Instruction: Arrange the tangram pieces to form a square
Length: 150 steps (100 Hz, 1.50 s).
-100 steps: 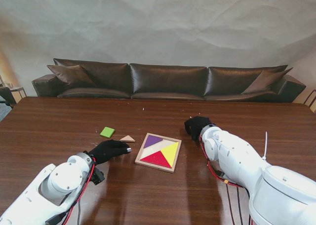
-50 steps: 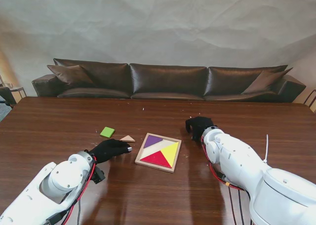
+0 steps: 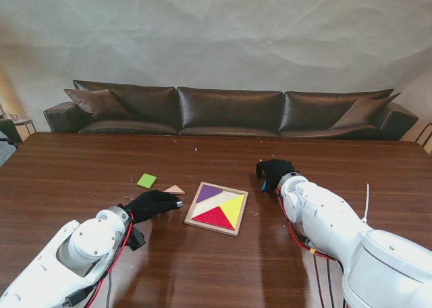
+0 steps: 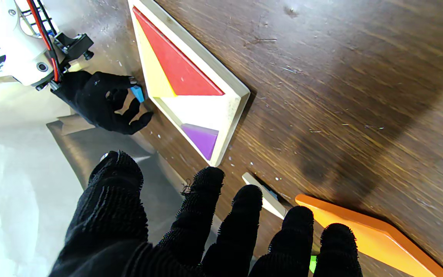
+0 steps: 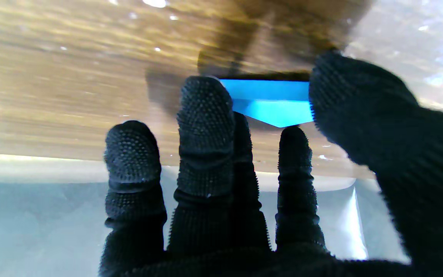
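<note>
The wooden tray (image 3: 233, 229) lies mid-table and holds a purple (image 3: 208, 192), a yellow (image 3: 233, 207) and a red piece (image 3: 214, 217); a pale area (image 4: 200, 111) shows between them. My right hand (image 3: 273, 171) hovers right of the tray's far corner, shut on a blue piece (image 5: 269, 102) pinched between thumb and fingers; the blue piece (image 4: 137, 93) also shows from the left wrist. My left hand (image 3: 152, 204) rests open just left of the tray, fingers (image 4: 210, 200) spread, holding nothing. A tan-orange piece (image 3: 175, 190) lies just beyond its fingertips.
A green square (image 3: 146, 181) sits farther left of the tan piece. In the left wrist view an orange piece (image 4: 363, 234) and a small pale piece (image 4: 263, 194) lie by my fingertips. A dark sofa (image 3: 229, 111) runs behind the table's far edge.
My right hand has barely moved, and the blue piece now shows under its fingers. The left hand and tray have stayed put.
</note>
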Available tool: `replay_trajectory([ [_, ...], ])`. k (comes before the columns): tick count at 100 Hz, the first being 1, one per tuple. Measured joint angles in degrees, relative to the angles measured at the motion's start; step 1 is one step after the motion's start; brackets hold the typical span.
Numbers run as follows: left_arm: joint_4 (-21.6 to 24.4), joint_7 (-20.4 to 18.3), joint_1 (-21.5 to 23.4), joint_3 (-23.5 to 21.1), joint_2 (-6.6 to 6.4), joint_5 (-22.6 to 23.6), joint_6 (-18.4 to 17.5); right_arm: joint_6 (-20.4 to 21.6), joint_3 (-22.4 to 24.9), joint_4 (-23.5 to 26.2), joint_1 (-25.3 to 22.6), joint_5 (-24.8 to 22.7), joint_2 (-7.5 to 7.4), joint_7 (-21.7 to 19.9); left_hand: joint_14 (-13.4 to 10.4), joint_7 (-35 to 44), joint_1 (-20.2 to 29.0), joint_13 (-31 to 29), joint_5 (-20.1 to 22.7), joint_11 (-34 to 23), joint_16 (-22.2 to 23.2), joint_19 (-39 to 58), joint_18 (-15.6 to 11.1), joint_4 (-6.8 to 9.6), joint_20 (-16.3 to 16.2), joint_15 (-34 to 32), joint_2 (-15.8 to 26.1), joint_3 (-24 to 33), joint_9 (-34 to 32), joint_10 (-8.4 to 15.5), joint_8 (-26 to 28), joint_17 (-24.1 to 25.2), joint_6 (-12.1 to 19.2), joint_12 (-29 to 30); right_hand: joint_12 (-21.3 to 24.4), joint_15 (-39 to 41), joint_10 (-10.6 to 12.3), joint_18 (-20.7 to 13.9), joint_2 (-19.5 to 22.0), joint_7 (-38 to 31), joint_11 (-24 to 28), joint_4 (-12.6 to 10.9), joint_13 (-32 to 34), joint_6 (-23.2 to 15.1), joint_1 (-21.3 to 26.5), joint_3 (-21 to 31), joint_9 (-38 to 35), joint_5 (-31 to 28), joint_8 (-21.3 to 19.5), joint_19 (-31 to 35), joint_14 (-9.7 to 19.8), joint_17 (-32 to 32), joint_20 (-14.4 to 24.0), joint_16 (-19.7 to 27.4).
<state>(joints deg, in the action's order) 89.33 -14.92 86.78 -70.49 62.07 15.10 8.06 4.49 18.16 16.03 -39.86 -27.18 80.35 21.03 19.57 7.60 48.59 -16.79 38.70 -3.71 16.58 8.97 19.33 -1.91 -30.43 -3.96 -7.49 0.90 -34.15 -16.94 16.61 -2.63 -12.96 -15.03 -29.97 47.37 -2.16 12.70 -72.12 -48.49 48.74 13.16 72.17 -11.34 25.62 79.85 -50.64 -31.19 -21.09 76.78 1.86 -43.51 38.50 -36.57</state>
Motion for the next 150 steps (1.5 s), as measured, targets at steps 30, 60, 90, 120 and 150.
replay_trajectory([
  [30,-0.3,-0.1,-0.5,0.4,0.00,0.0,0.0,-0.8,0.7,0.0,0.1,-0.1,-0.72,-0.4,0.0,0.0,0.0,0.0,0.0,0.0,0.0,0.0,0.0,0.00,0.0,0.0,0.0,0.0,0.0,-0.1,0.0,0.0,0.0,0.0,0.9,0.0,0.1,0.0,2.3,2.2,-1.0,0.0,0.0,1.3,0.2,-0.1,1.1,0.2,1.0,0.0,-0.3,0.0,0.0,0.0],
  [60,-0.9,-0.2,-1.1,0.9,0.01,-0.1,-0.1,0.4,1.3,-0.1,-0.1,0.0,-1.05,0.3,0.0,0.0,0.0,0.0,0.0,0.0,0.0,0.0,0.0,0.00,0.0,0.0,0.0,0.0,0.0,-0.1,0.0,0.0,0.0,0.0,3.4,-0.1,0.7,0.0,2.4,0.7,-4.9,0.0,0.2,1.3,0.2,-0.1,-1.8,-5.5,1.6,0.0,-0.4,0.0,0.0,0.0],
  [90,-0.9,-0.3,-1.1,0.9,0.00,0.0,0.0,1.4,2.1,-0.1,-0.3,0.3,-1.23,0.4,0.0,0.0,0.0,0.0,0.0,0.0,0.0,0.0,0.0,0.00,0.0,0.0,0.0,0.0,0.0,-0.1,0.0,0.0,0.0,0.0,3.4,-0.1,0.1,0.1,2.4,0.4,-5.5,0.0,1.2,0.2,0.2,-0.1,-1.9,-7.6,1.6,0.0,-0.8,0.0,0.0,-0.6],
  [120,-0.9,-0.5,-1.1,1.0,-0.01,0.1,0.1,1.7,2.6,0.0,-0.4,0.8,-1.24,0.2,0.0,0.0,0.0,0.0,0.0,0.0,0.0,0.0,0.0,0.00,0.0,0.0,0.0,0.0,0.0,-0.1,0.0,0.0,0.0,0.0,3.4,0.8,-0.9,0.8,2.4,1.3,-5.5,0.0,1.2,-1.3,0.2,-0.1,-1.9,-8.3,1.6,0.0,-0.8,0.0,0.0,-1.3],
  [150,-0.9,-0.4,-1.1,1.1,-0.01,0.0,0.1,1.7,2.5,0.1,-0.2,1.2,-1.23,-0.7,0.0,0.0,0.0,0.0,0.0,0.0,0.0,0.0,0.0,0.00,0.0,0.0,0.0,0.0,0.0,-0.2,0.0,0.0,0.0,0.0,2.8,3.4,-2.1,0.8,2.4,-0.8,-5.6,0.1,1.2,-3.5,2.0,-0.1,-1.8,-10.9,1.0,0.0,-0.8,0.0,0.0,-1.3],
])
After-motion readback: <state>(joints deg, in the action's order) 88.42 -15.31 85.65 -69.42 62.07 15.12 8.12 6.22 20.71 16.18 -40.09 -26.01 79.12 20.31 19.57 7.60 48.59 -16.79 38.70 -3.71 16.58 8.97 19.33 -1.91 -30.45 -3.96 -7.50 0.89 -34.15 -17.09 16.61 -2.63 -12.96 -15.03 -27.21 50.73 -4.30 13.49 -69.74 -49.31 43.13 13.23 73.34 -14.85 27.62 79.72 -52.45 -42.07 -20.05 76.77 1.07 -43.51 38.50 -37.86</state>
